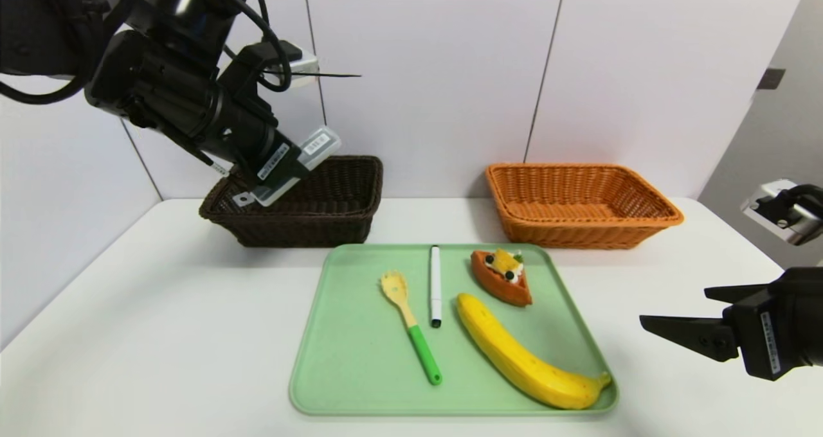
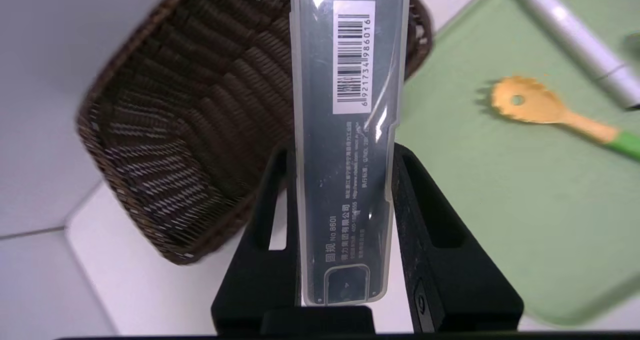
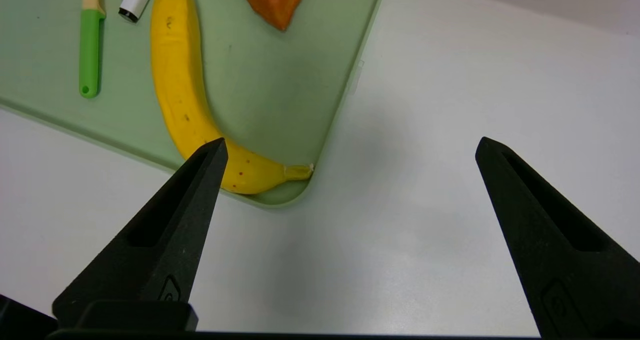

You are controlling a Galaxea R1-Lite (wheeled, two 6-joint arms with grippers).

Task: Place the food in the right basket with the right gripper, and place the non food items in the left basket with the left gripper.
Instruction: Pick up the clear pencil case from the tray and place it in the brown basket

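Gripping the case (image 1: 292, 167) (left gripper (image 1: 273, 173)), above dark basket (image 1: 334, 222), tray (image 1: 334, 385) nearby

White table (image 1: 161, 308) against pale panelled walls (image 1: 437, 71) with thin dark seams.

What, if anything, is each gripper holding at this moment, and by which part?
The left gripper grips the clear case by its long edges near the unlabelled end, above the dark basket. The right gripper is open, holding nothing.

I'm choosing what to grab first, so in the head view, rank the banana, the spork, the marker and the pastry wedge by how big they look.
1. banana, longest and thickest.
2. spork, then marker: the spork is longer and lies slightly nearer the camera.
3. pastry wedge, shortest.
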